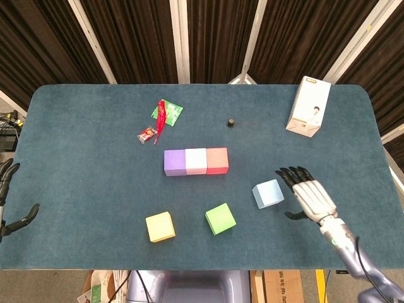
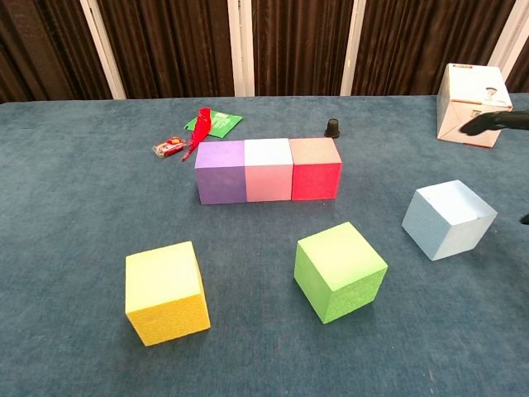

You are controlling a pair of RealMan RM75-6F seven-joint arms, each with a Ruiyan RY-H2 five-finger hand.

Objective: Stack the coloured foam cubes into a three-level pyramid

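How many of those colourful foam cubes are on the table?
6: purple cube, pink cube and red cube touching in a row; yellow cube, green cube and light blue cube loose nearer the robot. None looks hidden.

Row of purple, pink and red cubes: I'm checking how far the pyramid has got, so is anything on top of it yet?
No. The row has bare tops in both views; yellow, green and light blue cubes sit apart on the table.

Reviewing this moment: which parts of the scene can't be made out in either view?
- Left hand: cut off by the head view's left edge; absent from chest view.
- Right hand: chest view shows only dark fingertips at the right edge.
- Small black object: too small to identify.
- White carton: print too small to read.
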